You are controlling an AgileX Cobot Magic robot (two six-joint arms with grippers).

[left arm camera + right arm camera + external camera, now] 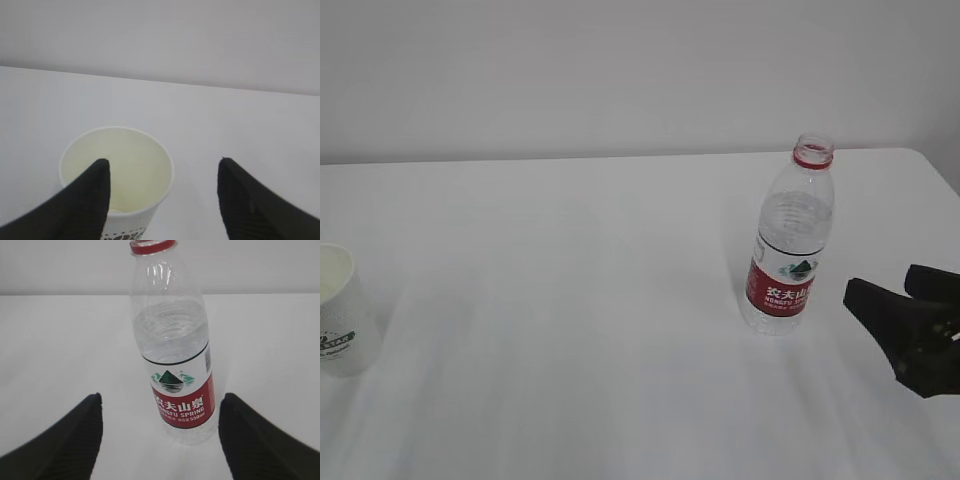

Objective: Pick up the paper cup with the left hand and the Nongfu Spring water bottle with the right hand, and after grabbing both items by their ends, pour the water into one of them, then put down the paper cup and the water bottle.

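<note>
Cup's cream inside point(117, 165): left wrist view only

A clear ribbed Nongfu Spring water bottle point(175, 340) stands upright on a white desk point(60, 350), uncapped, with a red neck ring at the top edge. Water point(170, 335) fills it to just above its red-and-white label. The right hand point(160, 440) frames it from below, black jaws spread wide on either side, not touching it.

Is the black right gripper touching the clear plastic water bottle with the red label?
Apart. In the right wrist view the right gripper stands open and white table shows between each finger and the bottle.
</note>
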